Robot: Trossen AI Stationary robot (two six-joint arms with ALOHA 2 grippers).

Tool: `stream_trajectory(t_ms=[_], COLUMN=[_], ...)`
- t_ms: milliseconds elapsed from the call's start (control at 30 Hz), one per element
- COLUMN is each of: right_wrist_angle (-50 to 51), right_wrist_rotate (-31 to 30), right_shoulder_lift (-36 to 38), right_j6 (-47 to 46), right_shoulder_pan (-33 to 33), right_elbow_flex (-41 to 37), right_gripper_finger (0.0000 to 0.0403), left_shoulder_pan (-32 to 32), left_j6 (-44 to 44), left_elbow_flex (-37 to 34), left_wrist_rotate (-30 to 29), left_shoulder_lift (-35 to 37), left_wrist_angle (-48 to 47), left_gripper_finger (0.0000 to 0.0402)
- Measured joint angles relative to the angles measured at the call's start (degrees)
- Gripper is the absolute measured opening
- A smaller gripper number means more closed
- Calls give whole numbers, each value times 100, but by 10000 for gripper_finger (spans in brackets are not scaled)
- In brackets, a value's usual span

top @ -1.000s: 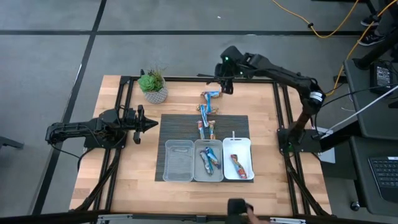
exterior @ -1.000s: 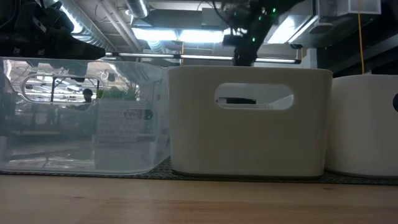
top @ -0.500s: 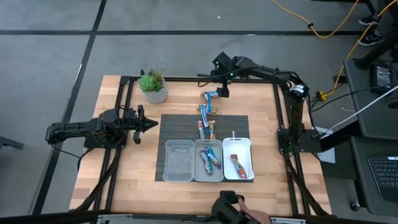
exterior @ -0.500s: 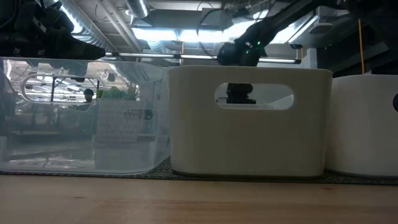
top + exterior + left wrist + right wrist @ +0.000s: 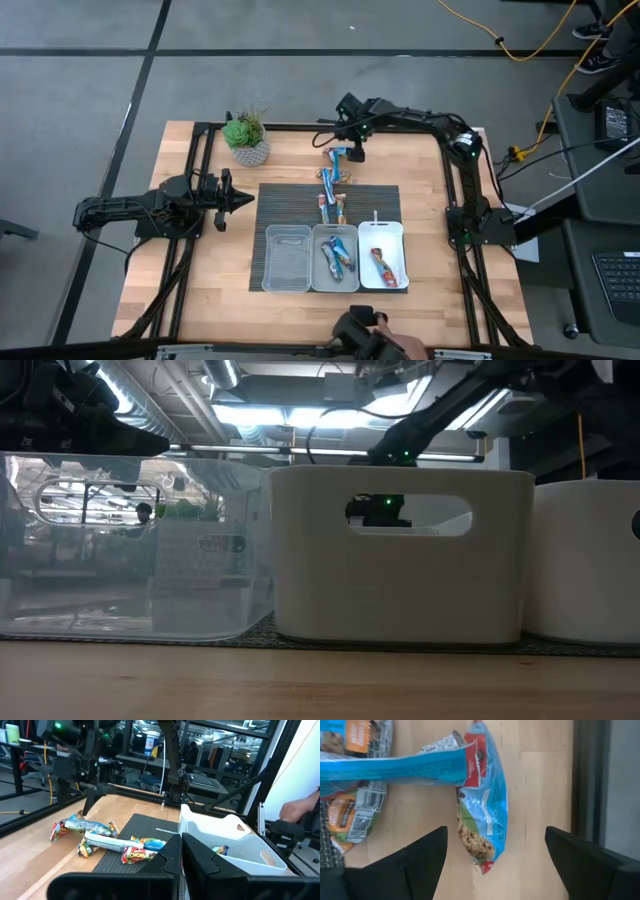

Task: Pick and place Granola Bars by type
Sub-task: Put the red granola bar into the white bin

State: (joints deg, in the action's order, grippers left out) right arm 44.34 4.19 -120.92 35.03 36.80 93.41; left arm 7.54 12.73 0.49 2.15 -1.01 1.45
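Left tray (image 5: 287, 258) bare; middle tray (image 5: 334, 237) blue bars (image 5: 338, 257); right tray (image 5: 401, 240) red bar (image 5: 383, 266). Right end effector (image 5: 492, 855) open; left end effector (image 5: 245, 199) closed.

Bare wood (image 5: 540, 795) flanks blue bar (image 5: 482, 815); bar pile (image 5: 365, 775) crowds one side.

Granola bars (image 5: 482, 805) blue, red-tipped; mat (image 5: 290, 205) dark, apparently ribbed; left tray clear, others (image 5: 382, 232) white.

The word "CHEWY" reads in white on the red end of a granola bar wrapper (image 5: 136, 854) lying at the edge of the dark mat (image 5: 131, 827). Print on the other wrappers is too small to read.
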Motion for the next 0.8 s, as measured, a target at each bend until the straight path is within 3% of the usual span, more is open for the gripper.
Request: stream_trajectory(t_ms=[533,800], right_wrist_angle=[-157,-175], right_wrist_rotate=[32,149], right_shoulder_lift=[-354,-354], right_j6=[-24,-32], right_shoulder_pan=[0,-2], right_elbow_flex=[-2,-2], right_gripper_finger=[333,277], left_shoulder_pan=[0,1], left_j6=[0,1], left_elbow_flex=[0,-2], left_wrist_rotate=[0,0], left_shoulder_lift=[0,1], left_wrist_angle=[0,0], left_gripper_finger=[6,6])
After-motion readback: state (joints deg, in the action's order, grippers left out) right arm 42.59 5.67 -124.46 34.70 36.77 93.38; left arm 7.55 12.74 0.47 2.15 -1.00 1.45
